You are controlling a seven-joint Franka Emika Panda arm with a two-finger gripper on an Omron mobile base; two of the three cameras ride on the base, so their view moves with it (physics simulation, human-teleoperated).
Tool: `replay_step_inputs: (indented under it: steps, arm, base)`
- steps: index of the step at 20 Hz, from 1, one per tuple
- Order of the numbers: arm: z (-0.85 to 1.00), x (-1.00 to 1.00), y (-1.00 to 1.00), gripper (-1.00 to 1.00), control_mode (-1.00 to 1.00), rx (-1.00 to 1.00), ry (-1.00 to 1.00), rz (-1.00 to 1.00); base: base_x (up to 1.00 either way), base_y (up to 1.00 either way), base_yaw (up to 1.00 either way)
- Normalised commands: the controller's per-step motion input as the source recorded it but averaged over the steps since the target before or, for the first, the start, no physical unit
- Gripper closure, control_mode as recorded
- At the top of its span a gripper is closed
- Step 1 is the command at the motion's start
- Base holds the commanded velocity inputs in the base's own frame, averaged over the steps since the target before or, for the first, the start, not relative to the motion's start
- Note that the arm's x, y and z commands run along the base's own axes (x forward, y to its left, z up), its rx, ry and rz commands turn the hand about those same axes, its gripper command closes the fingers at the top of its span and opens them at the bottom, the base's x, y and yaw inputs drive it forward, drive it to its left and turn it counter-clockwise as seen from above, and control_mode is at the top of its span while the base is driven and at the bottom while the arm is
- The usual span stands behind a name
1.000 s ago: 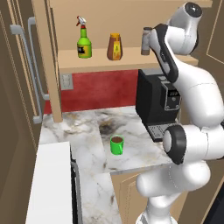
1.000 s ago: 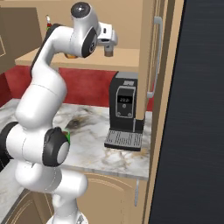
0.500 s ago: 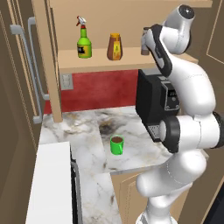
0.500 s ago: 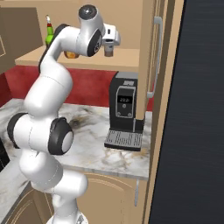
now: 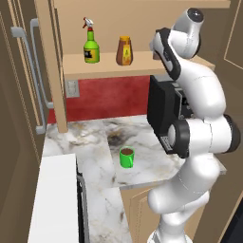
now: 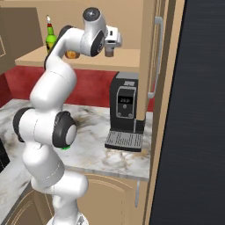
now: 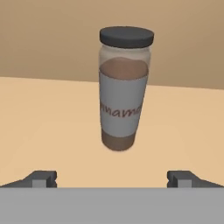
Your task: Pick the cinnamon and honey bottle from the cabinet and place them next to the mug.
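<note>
Gripper: in our hand view the gripper (image 7: 112,177) faces the shelf with its jaws spread wide and nothing between them; the two dark tips sit well apart at the bottom corners.
Cinnamon: the cinnamon (image 7: 124,89) stands upright on the plank ahead of us, roughly centred between the tips but not yet between them; grey label, dark cap, brown powder visible above the label.
Mug: the mug (image 5: 126,157) sits on the marble counter (image 5: 95,147) below, green, with dark liquid, just left of the coffee machine (image 6: 126,112).
Honey bottle: the honey bottle (image 5: 124,51) stands on the shelf of the cabinet (image 5: 99,64), left of our hand, with the green spray bottle (image 5: 90,46) further left.
Step, as we judge it: closing in on the cinnamon for the first pick.
Risk one: the jar is slim and tall, so if we push forward off-centre a fingertip may nudge it and tip it over or send it against the back wall.
Risk two: clamping too near the cap could let it swing or slip on the way down.
Risk three: lowering past the coffee machine leaves us little room, so a careless path could clip it.
</note>
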Motion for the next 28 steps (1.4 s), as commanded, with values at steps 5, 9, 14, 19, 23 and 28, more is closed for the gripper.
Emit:
replay_step_inputs:
  steps: [5,9,14,19,23,28]
  arm:
    - [-0.03,0.19,0.00,-1.00,-1.00,0.00,0.00,0.00]
    - [0.00,0.22,0.00,-1.00,-1.00,0.00,0.00,0.00]
    - [0.00,0.18,0.00,-1.00,-1.00,0.00,-0.02,0.00]
    - [-0.01,0.14,-0.03,-1.00,-1.00,0.00,0.00,0.00]
    - [-0.05,0.08,-0.05,-1.00,-1.00,0.00,0.00,0.00]
    - [-0.14,0.11,-0.06,-1.00,-1.00,0.00,0.00,0.00]
  base:
    - [0.00,0.00,0.00]
    - [0.00,0.00,0.00]
    - [0.00,0.00,0.00]
    - [0.00,0.00,0.00]
    - [0.00,0.00,0.00]
    - [0.00,0.00,0.00]
